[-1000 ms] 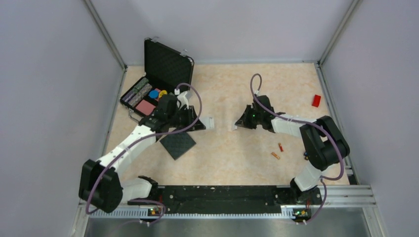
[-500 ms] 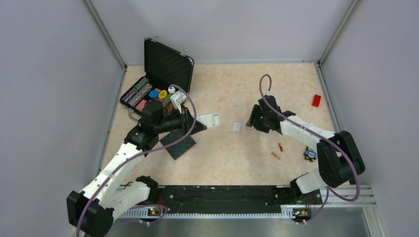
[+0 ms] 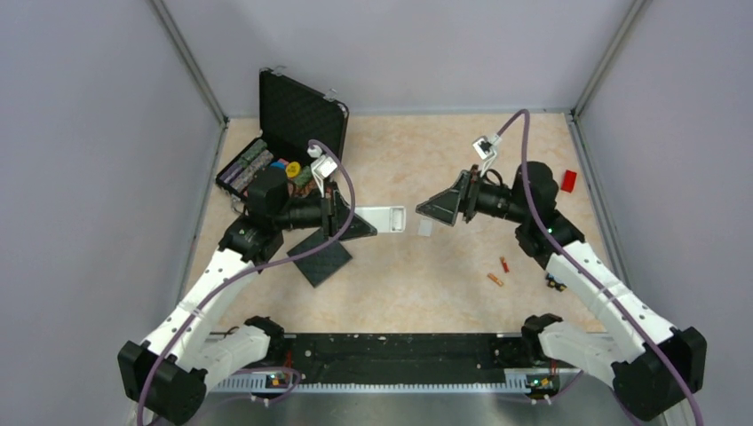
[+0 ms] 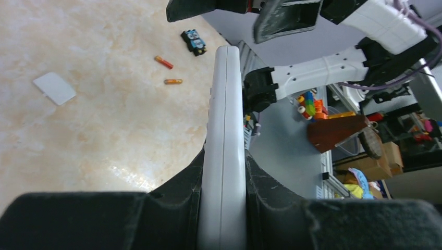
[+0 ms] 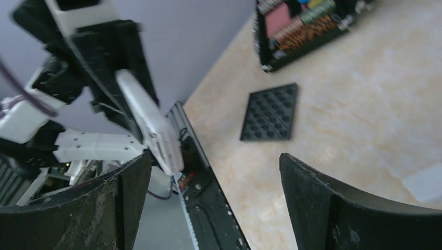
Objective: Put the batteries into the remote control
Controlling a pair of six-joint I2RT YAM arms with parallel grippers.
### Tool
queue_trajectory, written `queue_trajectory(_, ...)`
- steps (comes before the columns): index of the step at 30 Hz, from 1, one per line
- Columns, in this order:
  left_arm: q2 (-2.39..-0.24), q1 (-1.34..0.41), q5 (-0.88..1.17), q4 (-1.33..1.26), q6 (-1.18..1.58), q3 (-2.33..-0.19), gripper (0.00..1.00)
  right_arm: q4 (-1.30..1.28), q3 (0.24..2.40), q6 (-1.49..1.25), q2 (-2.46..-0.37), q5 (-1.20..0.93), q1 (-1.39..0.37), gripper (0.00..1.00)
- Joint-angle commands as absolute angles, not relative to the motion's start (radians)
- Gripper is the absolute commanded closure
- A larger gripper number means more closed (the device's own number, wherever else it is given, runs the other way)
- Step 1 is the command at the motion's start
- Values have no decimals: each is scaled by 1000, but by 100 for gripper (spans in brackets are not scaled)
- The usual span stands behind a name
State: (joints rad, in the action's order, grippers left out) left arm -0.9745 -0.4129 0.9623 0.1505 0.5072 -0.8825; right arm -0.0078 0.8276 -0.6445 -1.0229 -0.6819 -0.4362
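The remote control (image 3: 384,218) (image 4: 224,120) is a white-grey bar held with its open battery side up above the table, with my left gripper (image 3: 359,228) (image 4: 224,156) shut on its near end. My right gripper (image 3: 437,209) (image 5: 213,208) hovers open just right of the remote's free end, facing it, with nothing between its fingers. In the right wrist view the remote (image 5: 149,124) shows at the left, beyond the jaws. Two small orange-red batteries (image 3: 503,264) (image 3: 495,279) lie on the table to the right, also in the left wrist view (image 4: 163,62) (image 4: 173,81).
A small flat white piece (image 3: 425,227) (image 4: 54,87) lies on the table below the two grippers. A black square pad (image 3: 320,260) (image 5: 271,112) lies front left, an open black case (image 3: 284,151) back left, a red block (image 3: 568,180) back right, a small toy (image 3: 557,284) by the right arm.
My right gripper opened, left the white piece on the table, then rose and turned toward the remote. My left gripper lifted the remote and carried it a little to the right.
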Motion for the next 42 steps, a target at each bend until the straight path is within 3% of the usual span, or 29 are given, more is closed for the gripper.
queue_trajectory(1, -983, -408, 1109, 33, 609, -936, 100, 174, 891, -709, -1010, -814, -492, 10)
queue_trajectory(4, -976, -408, 1116, 8, 644, -937, 100, 182, 913, -707, -1042, -780, -551, 12)
queue_trajectory(7, -966, -408, 1100, -27, 663, -936, 100, 246, 911, -746, -1068, -773, -593, 20)
queue_trajectory(15, -946, -408, 1079, -193, 824, -885, 100, 448, 852, -915, -1083, -766, -621, 63)
queue_trajectory(19, -933, -407, 1040, -326, 933, -851, 88, 530, 829, -995, -1081, -716, -630, 86)
queue_trajectory(21, -924, -408, 993, -334, 960, -849, 71, 537, 817, -1014, -1072, -669, -632, 92)
queue_trajectory(23, -909, -407, 940, -353, 988, -841, 60, 539, 801, -1032, -1059, -611, -632, 99)
queue_trajectory(30, -830, -413, 681, -481, 1140, -746, 44, 600, 750, -1088, -1029, -495, -632, 100)
queue_trajectory(42, -826, -511, 368, -657, 1224, -615, 43, 698, 726, -1156, -1071, -448, -659, 100)
